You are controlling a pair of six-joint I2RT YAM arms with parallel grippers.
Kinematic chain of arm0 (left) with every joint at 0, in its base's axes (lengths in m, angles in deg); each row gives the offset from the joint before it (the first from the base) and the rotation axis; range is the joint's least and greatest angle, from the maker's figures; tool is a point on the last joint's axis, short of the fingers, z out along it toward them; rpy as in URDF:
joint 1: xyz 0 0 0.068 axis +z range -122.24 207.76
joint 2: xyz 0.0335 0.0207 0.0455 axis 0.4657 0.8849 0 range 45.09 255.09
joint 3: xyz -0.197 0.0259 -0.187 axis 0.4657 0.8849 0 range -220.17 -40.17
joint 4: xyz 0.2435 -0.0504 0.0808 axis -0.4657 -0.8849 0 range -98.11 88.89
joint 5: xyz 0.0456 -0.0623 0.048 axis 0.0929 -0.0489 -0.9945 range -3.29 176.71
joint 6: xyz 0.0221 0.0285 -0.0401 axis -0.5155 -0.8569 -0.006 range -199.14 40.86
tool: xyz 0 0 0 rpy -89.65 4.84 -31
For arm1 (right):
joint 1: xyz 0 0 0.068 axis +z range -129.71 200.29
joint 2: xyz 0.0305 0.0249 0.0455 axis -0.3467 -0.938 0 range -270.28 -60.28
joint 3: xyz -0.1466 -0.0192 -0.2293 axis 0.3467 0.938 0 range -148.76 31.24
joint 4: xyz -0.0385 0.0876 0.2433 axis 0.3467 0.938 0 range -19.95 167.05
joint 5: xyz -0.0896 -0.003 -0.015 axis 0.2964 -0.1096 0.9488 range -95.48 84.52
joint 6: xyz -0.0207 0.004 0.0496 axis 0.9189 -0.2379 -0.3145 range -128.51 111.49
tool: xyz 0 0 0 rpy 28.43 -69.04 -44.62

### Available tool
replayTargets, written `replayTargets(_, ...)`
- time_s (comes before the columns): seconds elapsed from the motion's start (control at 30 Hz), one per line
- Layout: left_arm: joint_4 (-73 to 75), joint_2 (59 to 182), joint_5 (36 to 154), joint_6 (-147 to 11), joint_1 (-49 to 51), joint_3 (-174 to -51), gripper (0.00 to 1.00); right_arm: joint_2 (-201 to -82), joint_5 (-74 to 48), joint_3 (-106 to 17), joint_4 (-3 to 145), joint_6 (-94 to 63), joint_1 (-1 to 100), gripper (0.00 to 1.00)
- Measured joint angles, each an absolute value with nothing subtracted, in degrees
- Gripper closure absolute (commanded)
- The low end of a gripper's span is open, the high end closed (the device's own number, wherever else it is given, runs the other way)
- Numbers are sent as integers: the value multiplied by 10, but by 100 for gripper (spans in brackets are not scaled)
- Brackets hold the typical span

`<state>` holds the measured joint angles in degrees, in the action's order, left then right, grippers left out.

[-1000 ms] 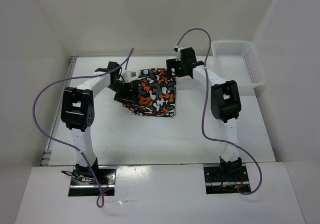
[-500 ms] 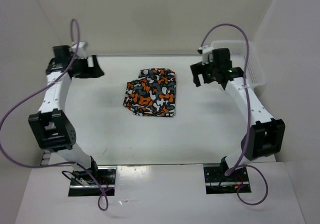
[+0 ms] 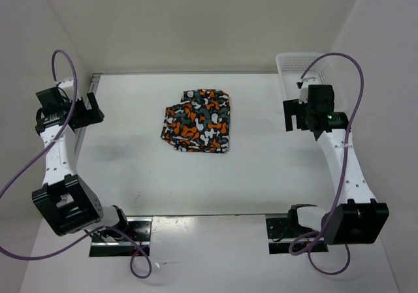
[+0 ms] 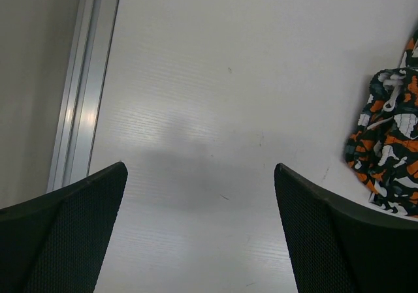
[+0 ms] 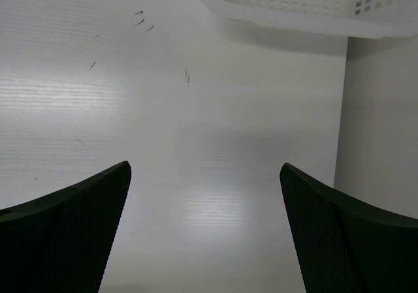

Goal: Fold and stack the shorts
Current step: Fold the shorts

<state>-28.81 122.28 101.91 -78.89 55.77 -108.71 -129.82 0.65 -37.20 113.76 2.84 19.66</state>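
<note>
While the shorts are being borne, folded, by the table toward its far middle, the left gripper is being held released and empty well off to their left, and the right gripper, likewise released, well off to their right beside the basket.

White mesh basket, far right corner of white table

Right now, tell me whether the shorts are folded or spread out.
Folded: the shorts lie as a compact, roughly square packet on the table, layered edges showing at its left side.
</note>
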Motion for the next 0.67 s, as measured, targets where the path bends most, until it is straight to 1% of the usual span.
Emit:
replayTargets(0.27, -278, 1209, 1024, -789, 559, -1076, 0, -1234, 31, -336, 1139, 6, 197, 0)
replayTargets(0.67, -269, 1176, 1037, -789, 559, -1053, 0, -1215, 57, -314, 1142, -14, 197, 0)
